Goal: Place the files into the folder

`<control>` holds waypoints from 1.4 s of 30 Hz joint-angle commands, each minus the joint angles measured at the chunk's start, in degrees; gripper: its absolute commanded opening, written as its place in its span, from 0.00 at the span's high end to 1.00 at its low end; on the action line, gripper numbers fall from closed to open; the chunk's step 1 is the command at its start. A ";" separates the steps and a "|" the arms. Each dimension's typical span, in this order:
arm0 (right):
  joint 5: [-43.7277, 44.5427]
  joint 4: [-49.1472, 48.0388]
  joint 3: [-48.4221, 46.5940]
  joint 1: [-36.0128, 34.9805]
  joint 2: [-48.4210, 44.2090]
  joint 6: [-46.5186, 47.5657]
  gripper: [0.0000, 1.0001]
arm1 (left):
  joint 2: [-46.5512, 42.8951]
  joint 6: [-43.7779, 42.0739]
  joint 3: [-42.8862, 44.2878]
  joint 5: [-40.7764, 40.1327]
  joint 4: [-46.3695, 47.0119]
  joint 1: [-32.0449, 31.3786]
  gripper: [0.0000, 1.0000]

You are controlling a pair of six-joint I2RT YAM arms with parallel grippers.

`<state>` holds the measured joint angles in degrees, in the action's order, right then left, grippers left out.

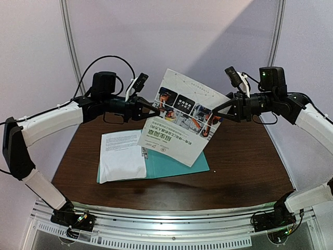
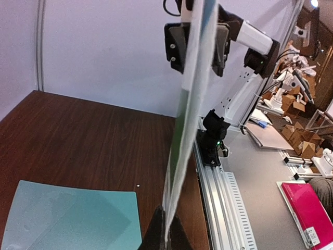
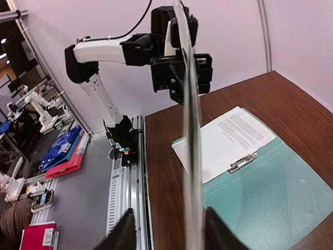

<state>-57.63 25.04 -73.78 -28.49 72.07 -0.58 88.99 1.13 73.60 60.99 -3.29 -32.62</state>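
While my left gripper is pinching the photo sheet (image 1: pixel 182 117) by one edge, right gripper (image 1: pixel 218 110) opening at the opposite edge | the sheet held above the open folder (image 1: pixel 177 164) | text sheet (image 1: pixel 120 154) lying inside.

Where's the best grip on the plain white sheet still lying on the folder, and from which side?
Judging from the poses, take the plain white sheet at its near-left corner, coming in low from the left arm's side. That edge overhangs the folder onto the table, so a finger could slip beneath. Its inner edge sits by the metal clip, which is awkward. The left tool is shut on the colour sheet, though.
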 commanded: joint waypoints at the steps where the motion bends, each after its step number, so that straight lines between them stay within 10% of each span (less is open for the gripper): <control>1: 6.61 -6.68 3.24 -0.32 -2.75 -3.75 0.32 | -3.15 1.67 -2.02 -3.83 0.85 -0.25 1.00; 8: 10.11 -15.41 8.54 -0.29 -4.18 -8.66 0.07 | -7.25 6.83 -6.71 -7.36 7.45 -0.07 1.00; 29: 39.66 -14.67 14.76 -0.28 -2.72 -12.58 0.10 | -15.83 19.62 -8.94 -31.36 -5.65 -0.06 1.00; 42: 54.56 -6.47 7.09 -8.75 13.49 -4.72 0.13 | -18.38 24.87 -12.29 -43.15 -17.17 0.10 1.00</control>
<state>-9.76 14.09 -62.74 -34.92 80.86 -8.69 71.59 23.55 63.35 22.22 -16.62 -32.60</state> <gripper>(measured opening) 0.868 0.009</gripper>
